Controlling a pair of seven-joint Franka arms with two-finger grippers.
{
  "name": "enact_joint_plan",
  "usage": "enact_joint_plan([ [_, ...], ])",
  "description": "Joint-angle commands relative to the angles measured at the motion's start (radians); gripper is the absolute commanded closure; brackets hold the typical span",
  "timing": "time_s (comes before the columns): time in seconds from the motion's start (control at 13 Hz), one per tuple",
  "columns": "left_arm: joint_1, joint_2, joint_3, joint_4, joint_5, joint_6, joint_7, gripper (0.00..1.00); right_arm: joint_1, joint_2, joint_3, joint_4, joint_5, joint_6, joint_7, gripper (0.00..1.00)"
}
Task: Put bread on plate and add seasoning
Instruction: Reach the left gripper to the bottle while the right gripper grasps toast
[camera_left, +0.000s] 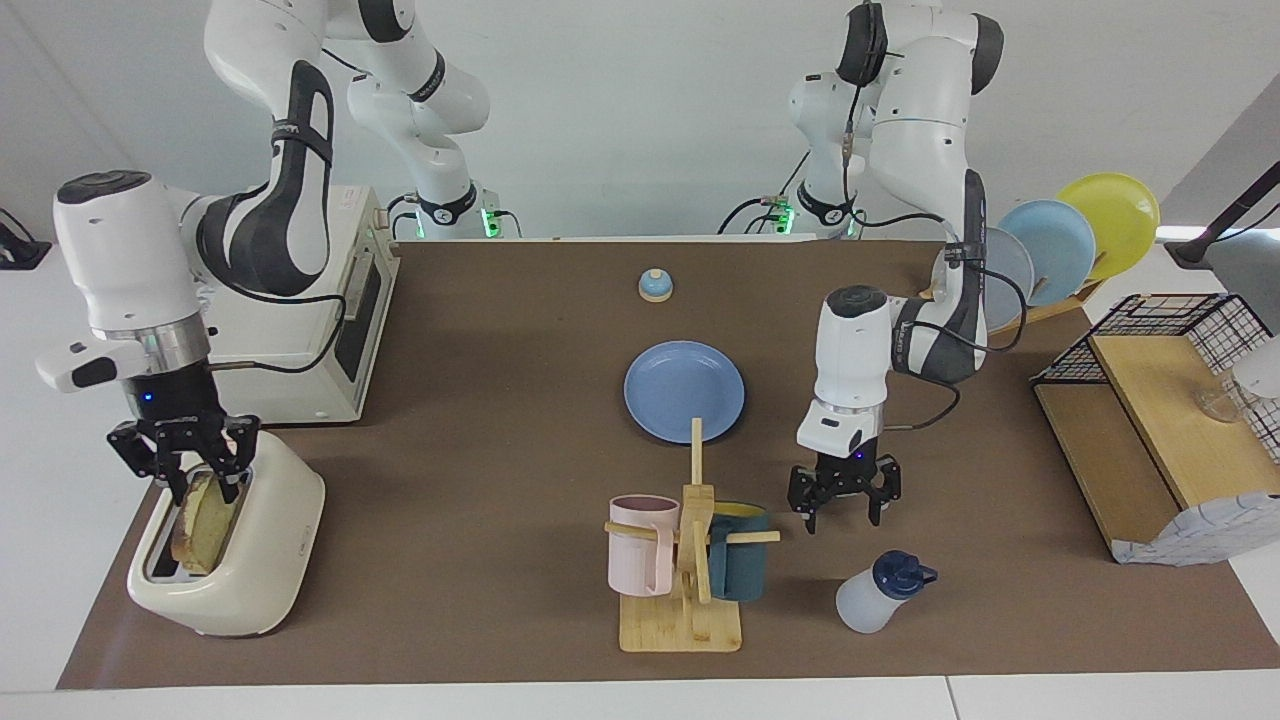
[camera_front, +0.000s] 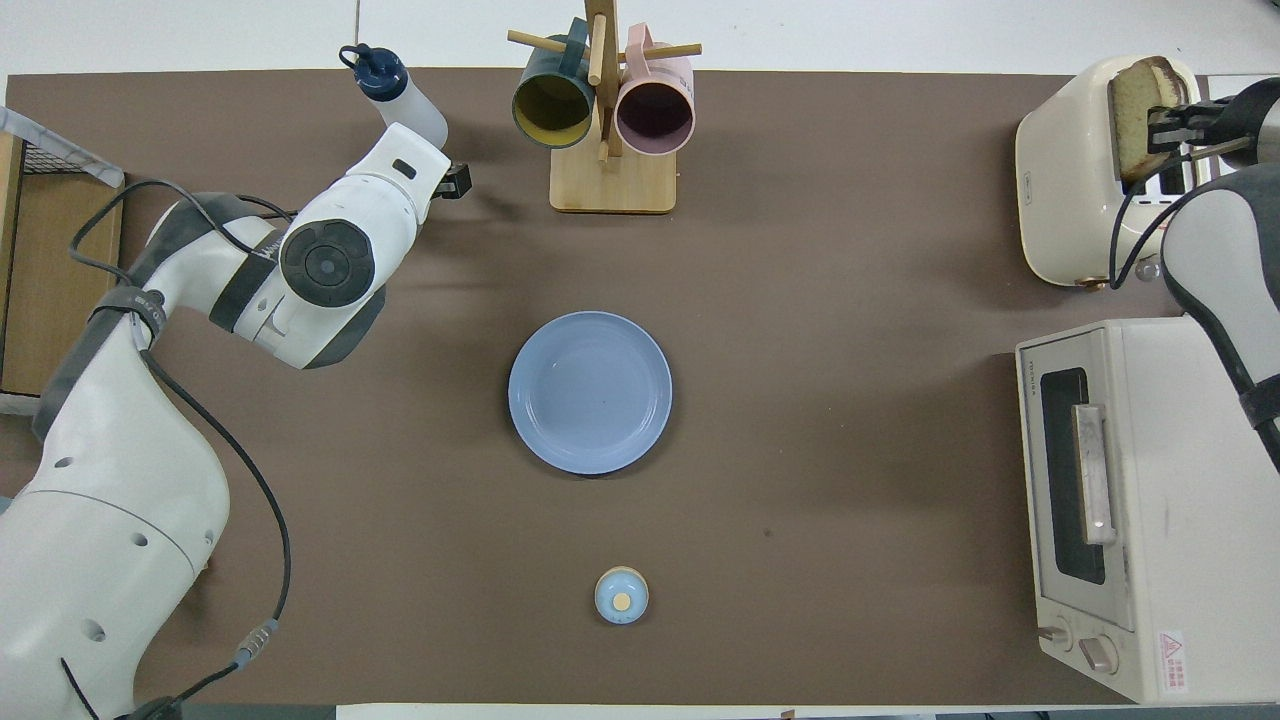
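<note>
The bread (camera_left: 203, 515) (camera_front: 1134, 108) stands upright in the slot of a cream toaster (camera_left: 250, 560) at the right arm's end of the table. My right gripper (camera_left: 204, 482) is down on the slice's top edge, its fingers closed on the bread. The blue plate (camera_left: 684, 390) (camera_front: 590, 392) lies bare mid-table. The seasoning (camera_left: 878, 595) (camera_front: 398, 95), a whitish bottle with a navy cap, stands upright near the table edge farthest from the robots. My left gripper (camera_left: 843, 515) hangs open just above the table, between the plate and the bottle, holding nothing.
A wooden mug rack (camera_left: 690, 570) with a pink and a dark mug stands beside the bottle. A small blue bell (camera_left: 655, 286) sits near the robots. There is a toaster oven (camera_left: 300, 330) beside the toaster. An upright plate rack (camera_left: 1050, 250) and a wooden shelf (camera_left: 1150, 430) stand at the left arm's end.
</note>
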Motion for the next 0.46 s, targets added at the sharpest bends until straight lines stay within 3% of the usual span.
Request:
enact_joint_plan([
  [0.0, -0.022, 0.052, 0.025, 0.063, 0.031, 0.03, -0.041, 0.0, -0.021, -0.01, 0.009, 0.03, 0.0, -0.015, -0.057, 1.0],
  [0.23, -0.011, 0.068, 0.029, 0.088, 0.031, 0.065, -0.038, 0.0, 0.01, -0.047, 0.022, 0.22, -0.176, -0.313, -0.053, 1.0],
  [0.39, -0.01, 0.079, 0.032, 0.114, 0.031, 0.065, -0.036, 0.0, 0.104, -0.137, 0.035, 0.266, -0.199, -0.493, -0.019, 1.0],
])
